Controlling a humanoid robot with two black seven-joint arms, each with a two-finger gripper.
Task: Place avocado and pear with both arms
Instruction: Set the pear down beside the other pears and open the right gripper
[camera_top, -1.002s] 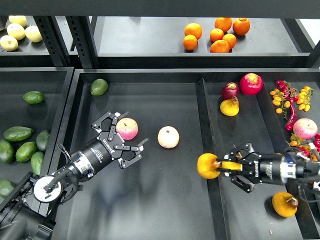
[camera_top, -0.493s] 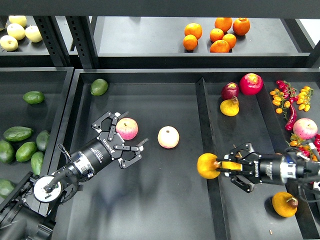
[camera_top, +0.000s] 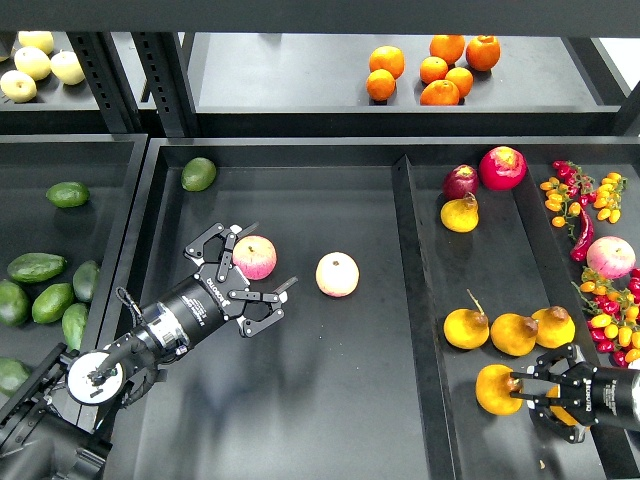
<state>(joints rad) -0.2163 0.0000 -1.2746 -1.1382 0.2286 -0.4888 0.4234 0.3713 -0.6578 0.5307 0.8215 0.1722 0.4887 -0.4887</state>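
The right gripper (camera_top: 540, 398) has dropped back low, fingers clamping one pear (camera_top: 497, 389) below three more, while the left gripper (camera_top: 243, 283) stays spread wide beside two apples (camera_top: 254, 257).

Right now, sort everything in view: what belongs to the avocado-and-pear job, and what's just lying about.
Job: the pear in the right tool; dark avocados in the left bin.
Lying about: pink apples, oranges, other pears, cherry tomatoes, light green avocado.
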